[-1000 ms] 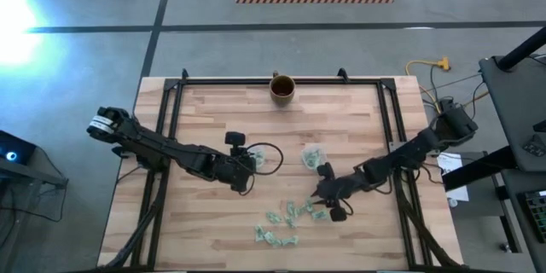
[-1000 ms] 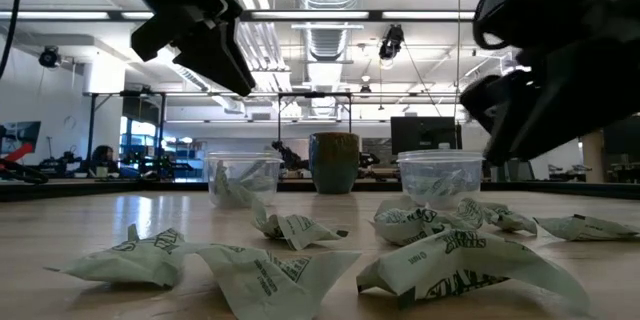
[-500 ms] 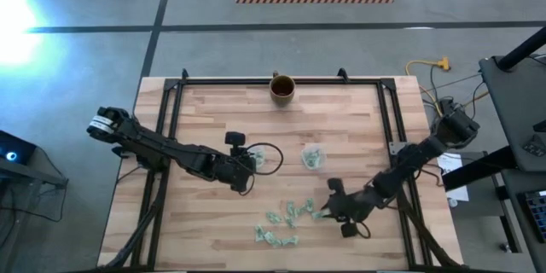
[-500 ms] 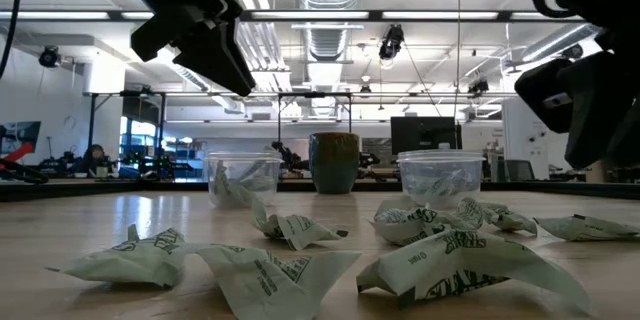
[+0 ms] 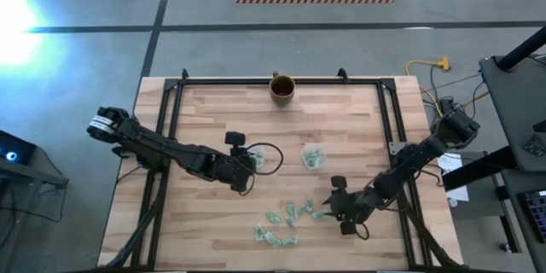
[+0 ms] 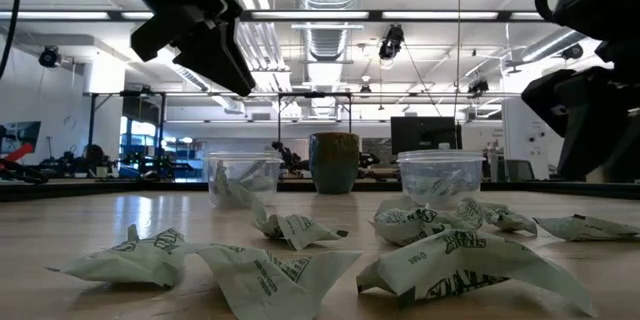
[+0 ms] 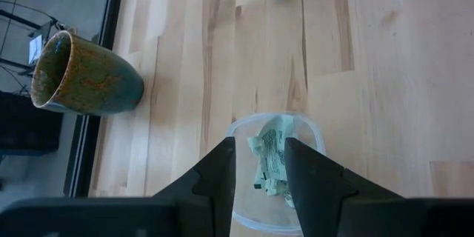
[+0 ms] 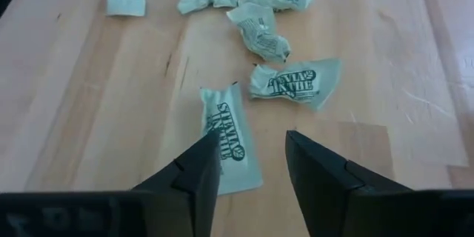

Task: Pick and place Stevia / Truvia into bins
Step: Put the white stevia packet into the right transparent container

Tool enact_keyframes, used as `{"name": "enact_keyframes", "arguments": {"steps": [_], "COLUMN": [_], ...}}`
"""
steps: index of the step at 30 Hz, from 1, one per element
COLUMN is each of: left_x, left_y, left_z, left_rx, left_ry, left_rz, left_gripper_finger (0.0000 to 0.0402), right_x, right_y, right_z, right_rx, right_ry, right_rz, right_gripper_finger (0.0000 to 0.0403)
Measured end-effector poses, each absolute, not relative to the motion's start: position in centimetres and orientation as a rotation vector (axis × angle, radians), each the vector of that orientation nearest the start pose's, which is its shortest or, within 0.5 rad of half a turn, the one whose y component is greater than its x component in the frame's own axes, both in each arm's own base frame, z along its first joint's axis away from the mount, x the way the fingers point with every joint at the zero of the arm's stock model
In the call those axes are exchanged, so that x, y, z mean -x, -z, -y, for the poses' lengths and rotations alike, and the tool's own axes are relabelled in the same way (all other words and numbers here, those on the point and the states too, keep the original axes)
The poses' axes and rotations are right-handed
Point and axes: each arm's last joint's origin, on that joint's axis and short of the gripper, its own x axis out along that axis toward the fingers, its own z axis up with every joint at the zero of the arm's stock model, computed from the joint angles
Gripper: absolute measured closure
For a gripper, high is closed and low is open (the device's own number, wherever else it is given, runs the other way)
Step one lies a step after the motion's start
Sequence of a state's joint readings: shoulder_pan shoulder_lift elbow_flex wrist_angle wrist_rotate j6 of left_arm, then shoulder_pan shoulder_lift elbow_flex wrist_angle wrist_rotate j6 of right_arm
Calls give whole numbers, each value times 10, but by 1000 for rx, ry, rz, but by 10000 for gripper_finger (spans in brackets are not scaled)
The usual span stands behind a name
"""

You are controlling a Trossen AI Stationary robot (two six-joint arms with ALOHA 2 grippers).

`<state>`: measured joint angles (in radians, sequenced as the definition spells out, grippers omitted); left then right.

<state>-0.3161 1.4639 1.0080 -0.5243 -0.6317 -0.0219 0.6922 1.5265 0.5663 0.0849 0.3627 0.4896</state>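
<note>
Several crumpled green-and-white Stevia packets (image 5: 290, 217) lie flat on the table toward its near edge. Two clear cups stand mid-table, the left one (image 5: 270, 157) and the right one (image 5: 312, 157), each with packets inside. My left gripper (image 7: 259, 144) hangs open above the left cup (image 7: 274, 174). My right gripper (image 8: 252, 137) is open and low by the right end of the pile. Its fingers stand on either side of one flat packet (image 8: 233, 144) without touching it. In the low view it is at the right edge (image 6: 590, 130).
A brown-gold mug (image 5: 282, 88) stands at the table's far edge, also seen as the mug (image 7: 81, 74) in the left wrist view. More packets (image 8: 296, 81) (image 8: 263, 33) lie just beyond the right fingers. Bare wood spreads left of the pile and along the near edge.
My right gripper has moved away from the right cup toward the table's near edge and a little rightward, coming down beside the packet pile. The packets and cups have stayed put.
</note>
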Motion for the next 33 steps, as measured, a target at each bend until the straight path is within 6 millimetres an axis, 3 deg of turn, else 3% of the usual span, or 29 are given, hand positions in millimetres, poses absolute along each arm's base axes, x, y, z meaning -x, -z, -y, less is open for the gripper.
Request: {"name": "enact_keyframes", "arguments": {"steps": [4,12,20,25,33], "left_x": [-280,-280,-280,-280,-280], "left_y": [-236,-236,-236,-236,-236], "left_z": [74,74,74,74,74], "left_rx": [-429,-428,-427,-426,-427], "left_ry": [-299,-300,-300,-300,-300], "left_rz": [-872,-871,-870,-870,-870], "left_gripper_finger": [301,301,301,301,301], "right_x": [-205,-209,-211,-210,-205], "right_y": [-126,-104,-95,-95,-105], "right_z": [-159,-167,-170,-169,-171], "right_rx": [-31,-45,-54,-54,10], "right_ry": [-114,-132,-123,-110,-140], "right_rz": [-807,-843,-854,-852,-814], "right_gripper_finger": [245,230,237,270,358]}}
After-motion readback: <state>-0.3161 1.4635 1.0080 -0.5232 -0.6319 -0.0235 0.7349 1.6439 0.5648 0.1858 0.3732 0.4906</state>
